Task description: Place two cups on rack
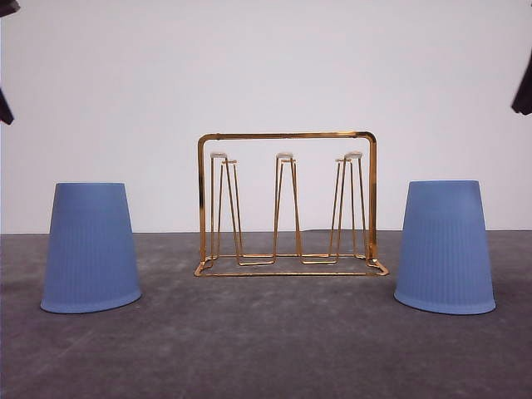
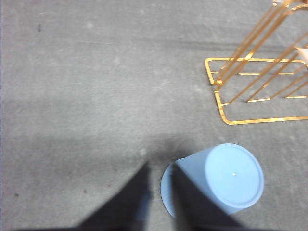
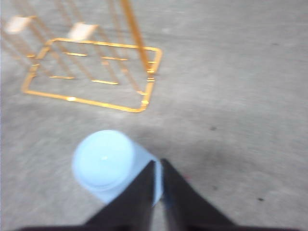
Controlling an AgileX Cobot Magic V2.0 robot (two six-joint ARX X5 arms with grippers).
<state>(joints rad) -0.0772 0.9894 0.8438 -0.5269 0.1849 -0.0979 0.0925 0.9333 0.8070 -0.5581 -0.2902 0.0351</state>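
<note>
Grey tabletop (image 1: 266, 349) before you: gold rack (image 1: 287, 204) at center, upturned blue cups at left (image 1: 91, 248) and right (image 1: 445, 247). Your left gripper (image 2: 159, 185) and right gripper (image 3: 159, 180) hover nearly closed, empty, beside each cup.

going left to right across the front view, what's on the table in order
left light-blue cup, standing upside down → gold wire rack, upright with its prongs empty → right light-blue cup, also upside down
</note>
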